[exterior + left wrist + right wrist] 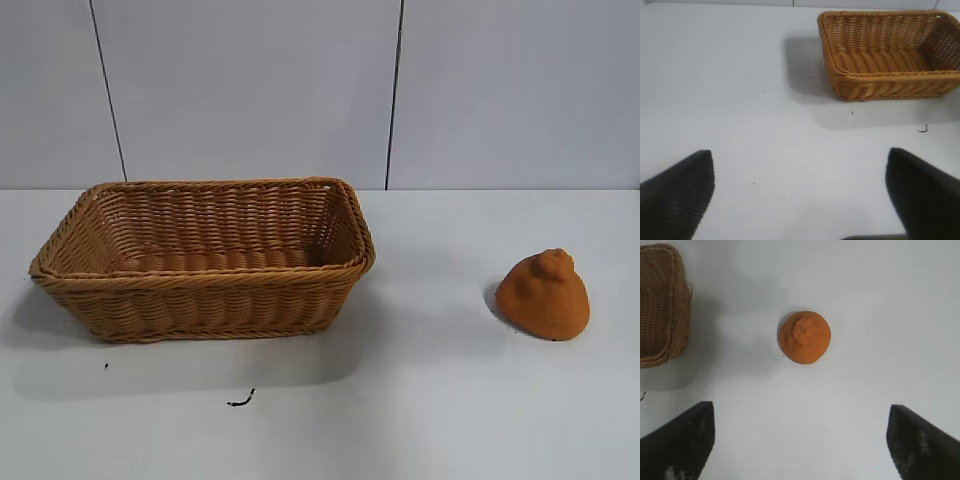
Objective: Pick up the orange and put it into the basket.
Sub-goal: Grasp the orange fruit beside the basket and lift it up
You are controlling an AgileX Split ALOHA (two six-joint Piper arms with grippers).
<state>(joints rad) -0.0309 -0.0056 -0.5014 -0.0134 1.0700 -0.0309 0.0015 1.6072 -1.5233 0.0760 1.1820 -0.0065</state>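
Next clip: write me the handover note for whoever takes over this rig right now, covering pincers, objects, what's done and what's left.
Left pincer: open, holding nothing, above bare table, with the basket ahead of it.
Right pincer: open, holding nothing, above the table, with the orange ahead of it.
Orange: sits on the table to the right of the basket in the exterior view, apart from it.
Basket: nothing visible inside.
Done: nothing.
Left: grasp the orange, likely with the right pincer, carry it over, release into the basket.

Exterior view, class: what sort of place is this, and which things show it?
Probably a lab test bench, not a home: a bare white table, plain panelled wall, and only a basket and an orange set apart. Open left gripper and right gripper hover above.
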